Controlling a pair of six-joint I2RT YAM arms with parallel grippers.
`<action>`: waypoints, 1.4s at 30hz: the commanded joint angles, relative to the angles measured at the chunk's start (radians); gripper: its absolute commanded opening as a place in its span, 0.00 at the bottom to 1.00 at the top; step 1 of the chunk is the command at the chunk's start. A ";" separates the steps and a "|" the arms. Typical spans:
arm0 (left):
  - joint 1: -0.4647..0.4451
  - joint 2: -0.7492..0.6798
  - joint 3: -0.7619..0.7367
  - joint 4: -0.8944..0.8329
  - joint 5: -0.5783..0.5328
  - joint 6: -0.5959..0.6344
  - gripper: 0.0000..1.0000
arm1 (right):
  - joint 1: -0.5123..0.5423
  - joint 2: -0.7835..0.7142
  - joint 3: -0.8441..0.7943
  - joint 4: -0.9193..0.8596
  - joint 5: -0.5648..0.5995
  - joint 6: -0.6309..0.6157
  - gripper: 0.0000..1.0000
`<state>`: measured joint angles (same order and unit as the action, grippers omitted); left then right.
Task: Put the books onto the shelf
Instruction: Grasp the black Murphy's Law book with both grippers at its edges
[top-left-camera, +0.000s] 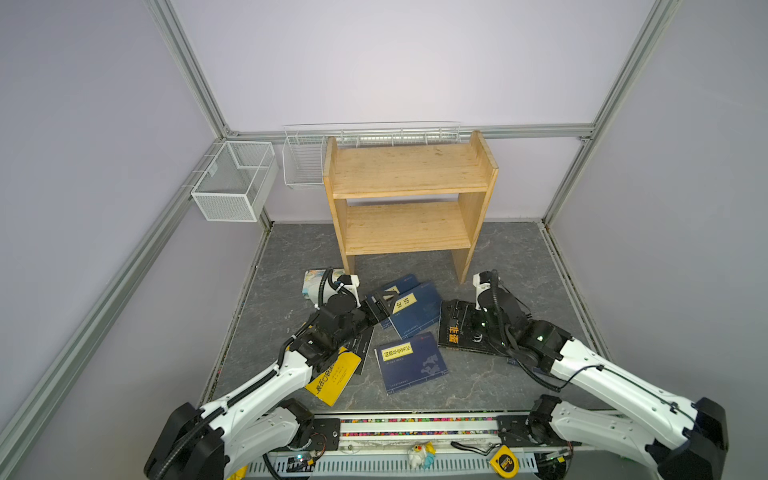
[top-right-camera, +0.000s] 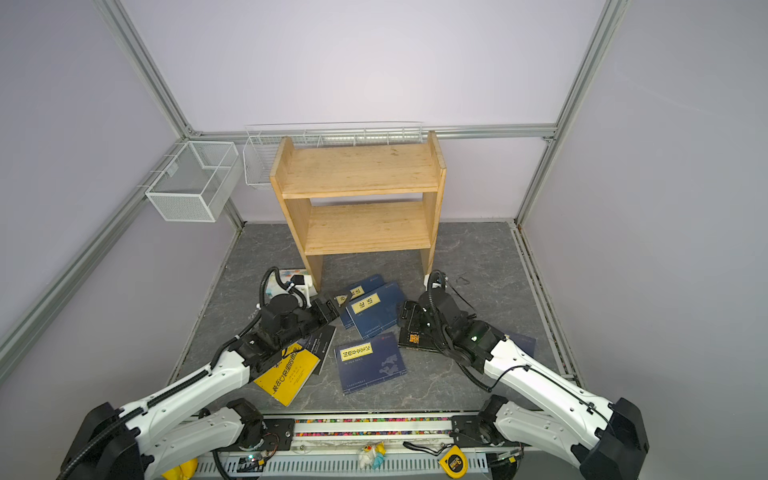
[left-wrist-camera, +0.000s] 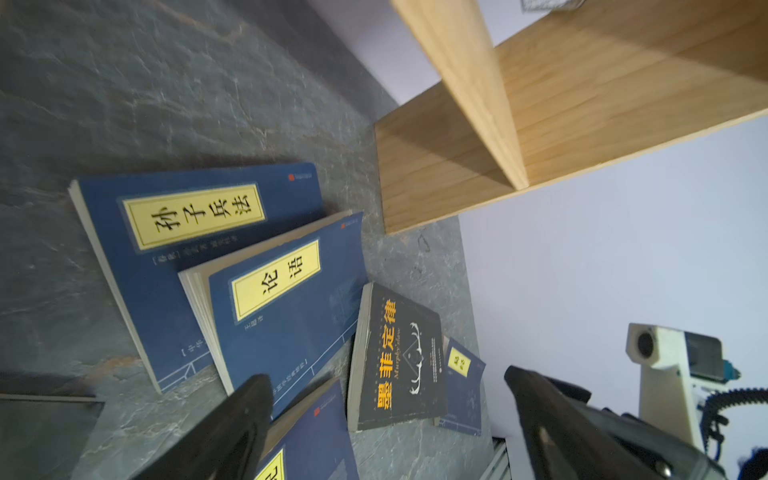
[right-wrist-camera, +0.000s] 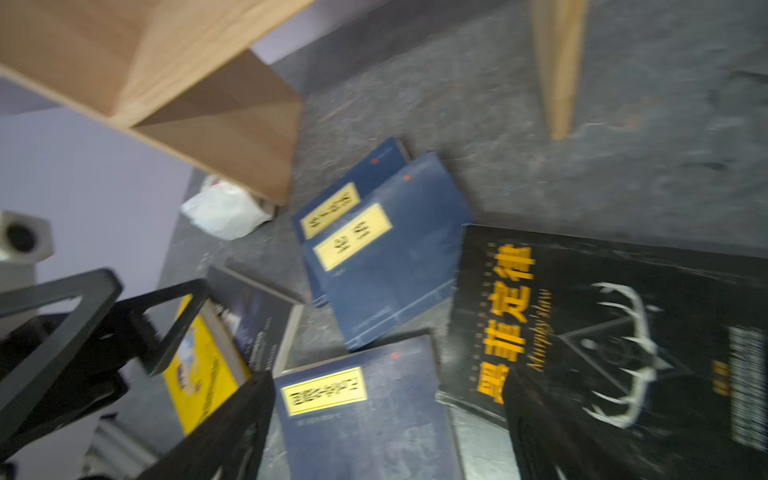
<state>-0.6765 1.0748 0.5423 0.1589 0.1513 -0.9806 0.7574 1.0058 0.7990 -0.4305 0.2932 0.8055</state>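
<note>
The grey worktop (top-left-camera: 511, 257) carries everything. At its far side stands the wooden shelf (top-left-camera: 409, 170) with both boards bare, so I judge no book is put away yet. The books lie flat and scattered in front of it, within reach of both my arms.

My left tool (top-left-camera: 379, 307) hovers released over the two overlapping navy books (top-left-camera: 419, 309), its jaws spread with nothing between them. I take it to be lining up on their left edge, where the pages give a lip to catch. My right tool (top-left-camera: 456, 318) is likewise spread wide, low over the black book (top-left-camera: 459, 332), and grips nothing that I can see.

Nearer to me lie a third navy book (top-left-camera: 411, 365) and the yellow book (top-left-camera: 332, 380), which my left arm partly covers.

The farther navy cover reads 孙子兵法 and the one lying on it 论语. The black cover reads 墨菲定律, "Murphy's law". The other titles are too blurred to read.
</note>
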 joint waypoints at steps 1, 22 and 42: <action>-0.017 0.084 0.073 0.007 0.105 0.048 0.89 | -0.092 0.025 0.042 -0.239 0.153 0.000 0.89; -0.223 0.727 0.478 -0.059 0.240 0.258 0.99 | -0.445 0.102 -0.172 -0.086 -0.149 -0.105 0.91; -0.233 0.905 0.531 0.082 0.283 0.163 0.94 | -0.464 0.358 -0.243 0.151 -0.313 -0.114 0.94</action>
<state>-0.9039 1.9537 1.0771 0.1802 0.4015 -0.7837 0.2905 1.3025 0.5781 -0.3370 0.0967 0.6922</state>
